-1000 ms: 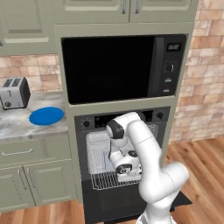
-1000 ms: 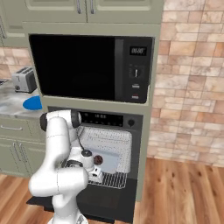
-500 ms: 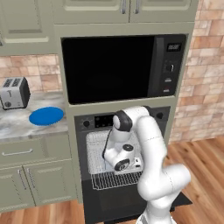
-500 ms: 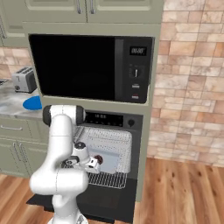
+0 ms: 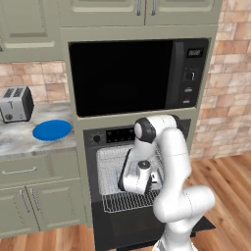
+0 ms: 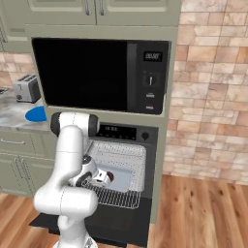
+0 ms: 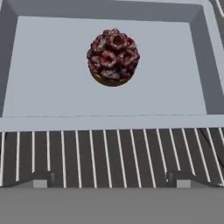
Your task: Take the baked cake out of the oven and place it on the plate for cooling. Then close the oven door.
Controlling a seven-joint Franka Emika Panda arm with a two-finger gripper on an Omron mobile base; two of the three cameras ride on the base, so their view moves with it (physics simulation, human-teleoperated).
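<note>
- Step in hand: approach to the baked cake [image 7: 113, 57]. The cake has not yet been lifted.
- Cake location: it sits in a shallow grey tray [image 7: 39, 78] on the pulled-out wire rack [image 5: 130, 200] of the oven [image 5: 115, 136]. In the hand view it lies ahead of the gripper [image 7: 108, 179], towards the far side of the tray.
- Gripper state: the jaws stand wide apart and hold nothing. The finger tips [image 7: 41, 178] hang over the rack bars, short of the tray's near wall.
- Oven door [image 6: 104, 220]: dropped fully open below the rack.
- Destination: the plate [image 5: 52, 130] rests on the bench [image 5: 19, 143] left of the oven, near the toaster [image 5: 15, 104].
- Next move, judged: advance the gripper over the tray wall, centre the jaws on either side of the cake, descend, then close. The cake is small and lumpy; a light, centred grip is advisable.
- Remaining: carry the cake to the plate, release it, then close the door.
- Writing: the microwave [image 6: 99, 75] display and the oven control strip show marks too small to read. No brand is legible.
</note>
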